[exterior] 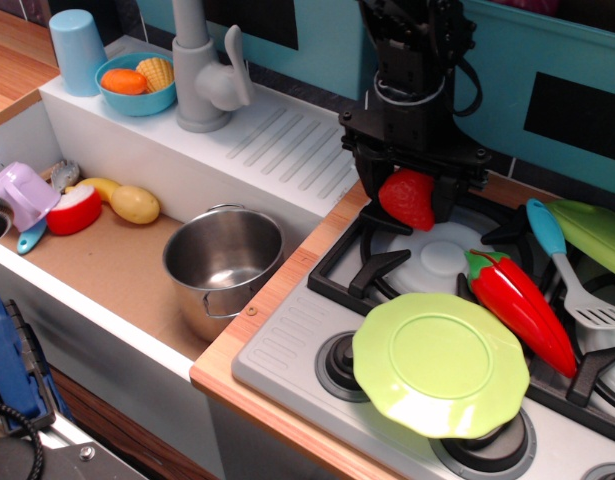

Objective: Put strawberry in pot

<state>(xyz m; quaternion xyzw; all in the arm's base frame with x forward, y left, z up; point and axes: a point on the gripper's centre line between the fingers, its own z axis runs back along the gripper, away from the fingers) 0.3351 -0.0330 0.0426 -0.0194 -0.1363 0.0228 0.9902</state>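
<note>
The glossy red strawberry [408, 198] rests between the black fingers of my gripper [410, 192], which is shut on it at the back left burner of the toy stove [287, 345]. The shiny steel pot [225, 260] stands upright and empty in the sink [107, 262], down and to the left of the gripper, well apart from it.
A long red pepper [519, 305], a green plate [439, 363] and a blue-handled spatula [562, 262] lie on the stove. A grey faucet [202, 70], blue bowl [137, 82] and blue cup [77, 50] stand behind the sink. A sliced apple [74, 210], potato [135, 204] and purple cup [22, 194] lie in the sink's left end.
</note>
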